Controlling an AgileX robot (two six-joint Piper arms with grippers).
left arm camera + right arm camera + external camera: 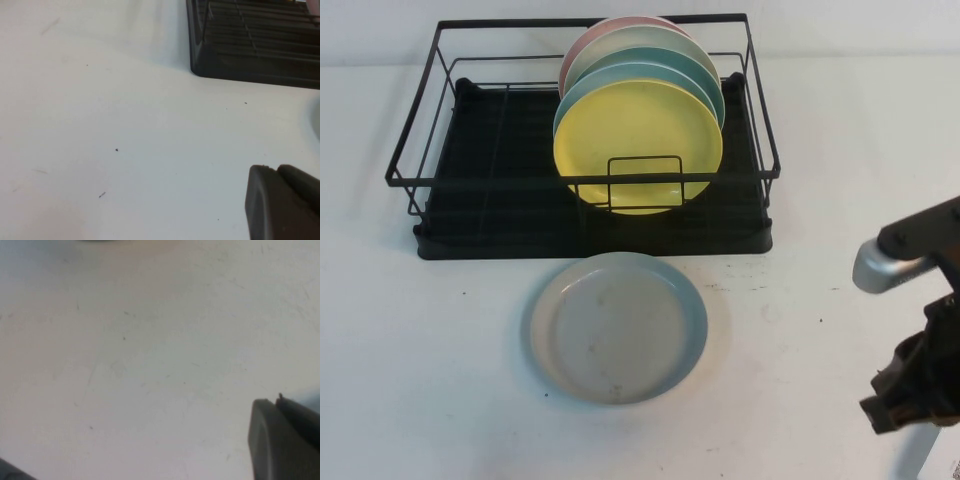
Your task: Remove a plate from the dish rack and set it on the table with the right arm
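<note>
The pale grey-blue plate [617, 326] lies flat on the white table [440, 350], just in front of the black wire dish rack [470, 215]. My right gripper [882, 410] hangs low at the right edge of the table, well to the right of the plate and apart from it. In the right wrist view its fingertips [277, 402] are pressed together over bare table, holding nothing. My left gripper [277, 170] shows only in the left wrist view, shut and empty above bare table, with a corner of the rack [250, 55] beyond it.
A yellow plate [638, 145] stands upright at the front of the rack's right half, with teal-rimmed plates [655, 68] and a pink plate [578, 55] behind it. The rack's left half holds no dishes.
</note>
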